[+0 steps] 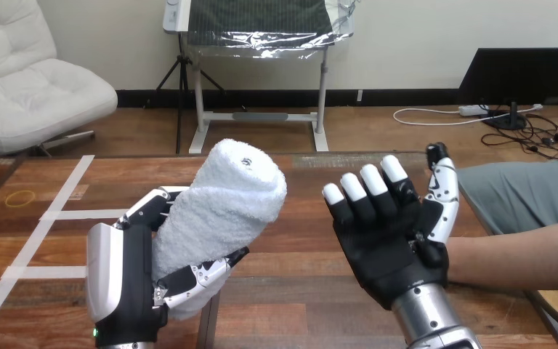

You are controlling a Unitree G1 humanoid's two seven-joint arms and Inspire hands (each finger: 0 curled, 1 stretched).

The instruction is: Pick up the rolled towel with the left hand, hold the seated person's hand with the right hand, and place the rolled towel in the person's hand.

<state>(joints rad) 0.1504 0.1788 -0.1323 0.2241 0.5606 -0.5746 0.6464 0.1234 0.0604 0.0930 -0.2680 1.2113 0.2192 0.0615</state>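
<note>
Nearest, at the lower left, the left robot hand (120, 280) is gripping the rolled towel (221, 211). Its thumb (196, 280) is crossing the roll's lower front, and its fingers (149, 207) are curling round the roll's left side. The white towel is standing up out of that grasp, raised above the bench (298, 291) and leaning to the right, so that its round top end is pointing up and away.

To its right, well apart from the towel, the right robot hand (381, 243) is facing the camera with its black palm. It is not fully open, its fingers bent and close together and its thumb pointing up at the right.

Just behind it, the person's forearm (516, 254) is reaching in from the right edge. Its wrist end is passing out of sight behind the right robot hand, so whether the two are touching cannot be told.

Farther left on the wooden bench, white tape lines (43, 225) are crossing the boards. Beyond them, a thin yellow ring (20, 198) is lying flat near the left edge.
</note>
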